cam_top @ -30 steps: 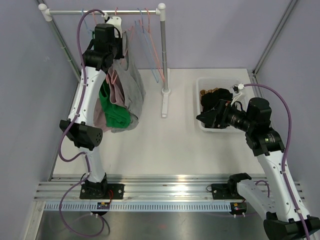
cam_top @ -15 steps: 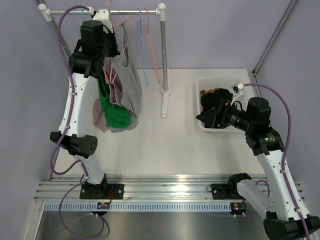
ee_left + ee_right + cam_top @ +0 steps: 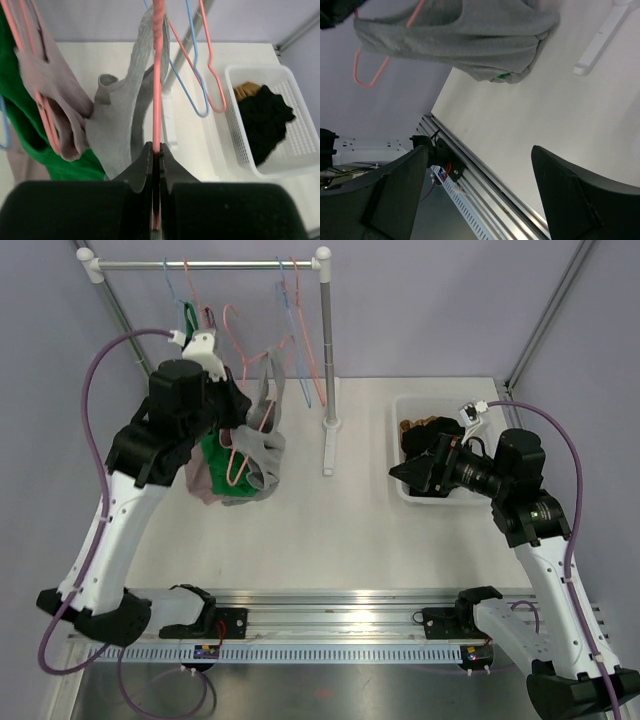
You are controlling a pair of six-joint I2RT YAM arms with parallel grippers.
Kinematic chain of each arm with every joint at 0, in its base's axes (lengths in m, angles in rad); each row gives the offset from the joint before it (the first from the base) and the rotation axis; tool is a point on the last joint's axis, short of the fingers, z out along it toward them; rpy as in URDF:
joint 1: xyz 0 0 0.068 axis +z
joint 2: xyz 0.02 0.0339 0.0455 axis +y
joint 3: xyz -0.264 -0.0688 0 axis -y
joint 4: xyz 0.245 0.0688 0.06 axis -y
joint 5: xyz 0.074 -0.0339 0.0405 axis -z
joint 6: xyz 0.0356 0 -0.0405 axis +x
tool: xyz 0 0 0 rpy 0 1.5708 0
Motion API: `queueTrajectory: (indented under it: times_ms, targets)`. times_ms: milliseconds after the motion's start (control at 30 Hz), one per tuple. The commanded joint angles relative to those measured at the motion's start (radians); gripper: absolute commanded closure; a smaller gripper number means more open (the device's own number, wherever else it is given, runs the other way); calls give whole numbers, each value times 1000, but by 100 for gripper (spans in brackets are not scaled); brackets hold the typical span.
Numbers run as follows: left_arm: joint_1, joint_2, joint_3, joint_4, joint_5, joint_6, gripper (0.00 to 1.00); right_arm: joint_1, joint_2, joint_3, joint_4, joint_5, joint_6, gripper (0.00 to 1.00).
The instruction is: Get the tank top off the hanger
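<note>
The left gripper (image 3: pixel 156 165) is clamped tight on a pink hanger (image 3: pixel 158 95), off the rail (image 3: pixel 205 263) and just below it. The grey tank top (image 3: pixel 262 445) droops from that hanger, below the rail. The right gripper (image 3: pixel 477 195) stands wide, holding nothing, right of the rail's post (image 3: pixel 326 340), beside the basket (image 3: pixel 408 405).

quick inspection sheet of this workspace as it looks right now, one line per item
surface: white table, bare in the middle
job's things: grey tank top draped on pink hanger
clutter: white basket holding dark clothes; green garment; spare hangers on the rail
end effectors: left end effector shut on pink hanger; right end effector open, holding nothing
cables: purple cables loop along both arms
surroundings: pale lavender walls, metal frame
</note>
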Motion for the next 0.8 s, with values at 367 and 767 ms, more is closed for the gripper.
queueTrajectory:
  times_ms: [367,767]
  targets:
    - [-275,-806,-955,184,83,-425,100,499,86,-99,275,389,-25,7]
    - [-280,-1015,-1284,404,362,-582,100,760,393,-110,412,747,-207,30]
